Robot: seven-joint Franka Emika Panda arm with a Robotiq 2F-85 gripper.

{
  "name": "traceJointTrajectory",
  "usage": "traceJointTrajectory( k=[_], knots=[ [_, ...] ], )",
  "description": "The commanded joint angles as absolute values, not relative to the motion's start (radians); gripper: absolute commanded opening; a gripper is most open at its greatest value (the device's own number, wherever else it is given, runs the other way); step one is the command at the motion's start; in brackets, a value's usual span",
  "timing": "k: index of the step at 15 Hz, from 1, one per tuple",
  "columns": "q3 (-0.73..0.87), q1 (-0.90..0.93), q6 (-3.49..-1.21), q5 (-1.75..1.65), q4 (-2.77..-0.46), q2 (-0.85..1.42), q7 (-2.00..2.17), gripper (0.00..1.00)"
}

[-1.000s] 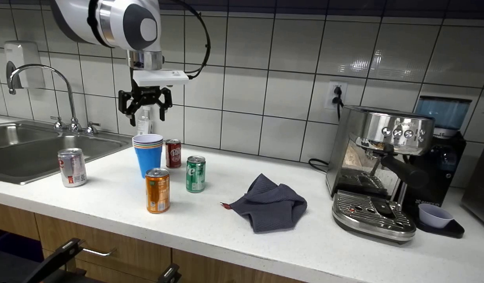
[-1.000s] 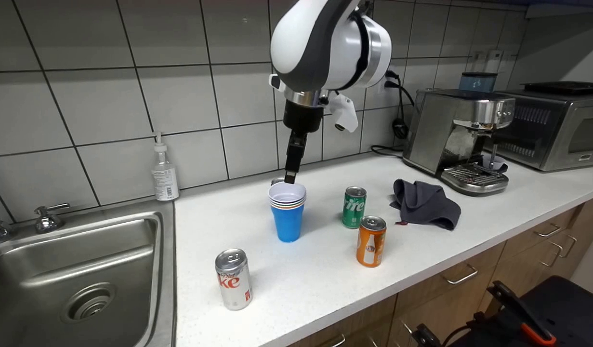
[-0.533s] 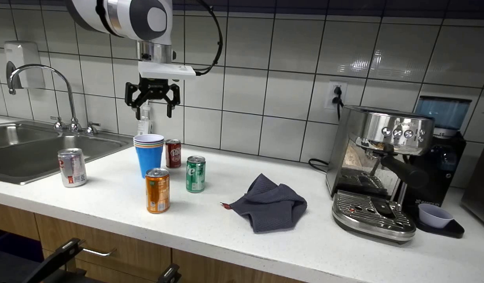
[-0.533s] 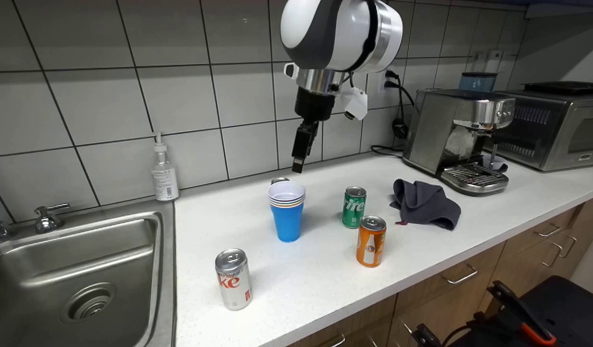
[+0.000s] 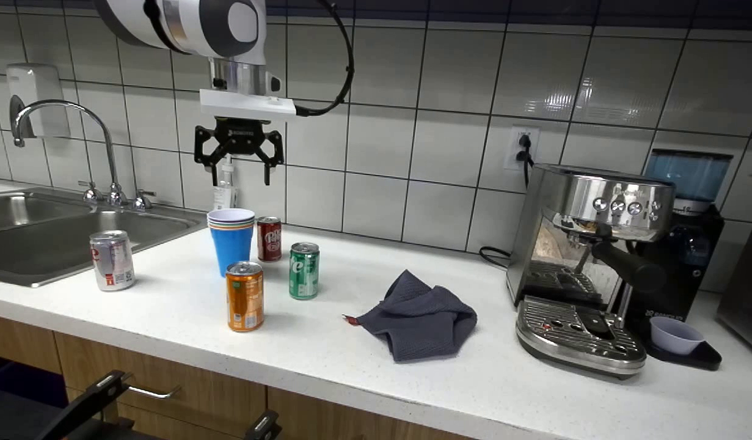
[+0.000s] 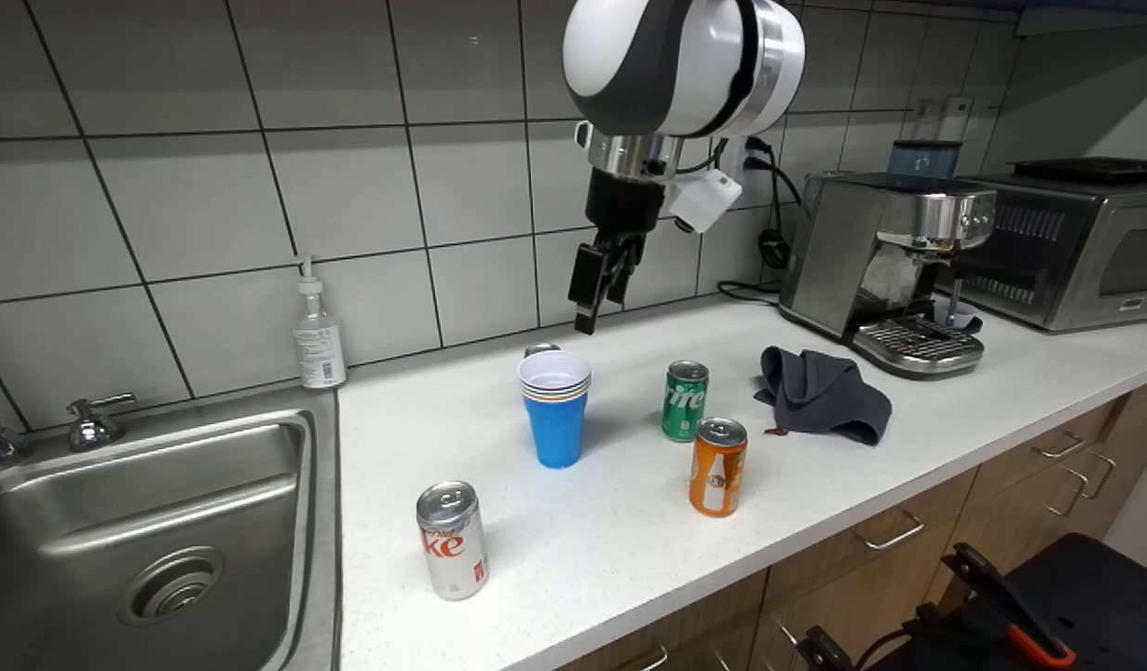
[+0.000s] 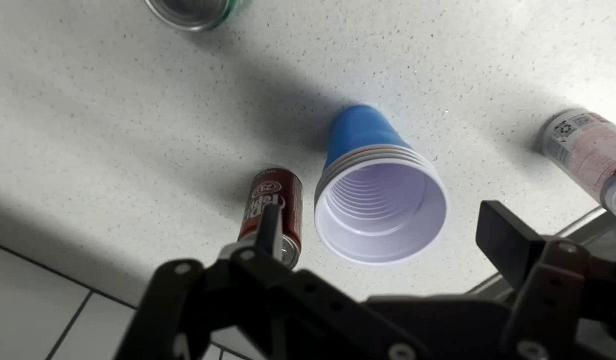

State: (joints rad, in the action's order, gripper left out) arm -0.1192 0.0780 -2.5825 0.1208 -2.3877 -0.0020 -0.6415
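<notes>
The gripper [image 5: 240,181], jaws apart, hangs above a stack of cups [image 5: 230,247] on the counter [image 5: 327,342]: several nested in a blue one, pale ribbed walls showing inside. Just beside stands a dark-red can [image 5: 269,239]; farther out, a green can [image 5: 304,271], an orange can [image 5: 245,297] and a silver can [image 5: 112,261], contents hidden.

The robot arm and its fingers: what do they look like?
The arm is rounded and mostly white, with dark grey patches and black and silver bands. A black cable curves out from a white box by its shiny silver wrist. The fingers are black and blocky, below a black body with small pale lettering.
</notes>
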Motion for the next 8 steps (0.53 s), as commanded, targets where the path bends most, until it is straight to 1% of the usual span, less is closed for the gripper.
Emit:
traceJointTrajectory(
  k=[1,8],
  knots=[
    [-0.106,0.082,-2.569,0.056,-2.443,-0.069,-0.484,1.0],
    [-0.081,0.079,-2.521,0.044,-2.49,-0.141,-0.351,1.0]
  ],
)
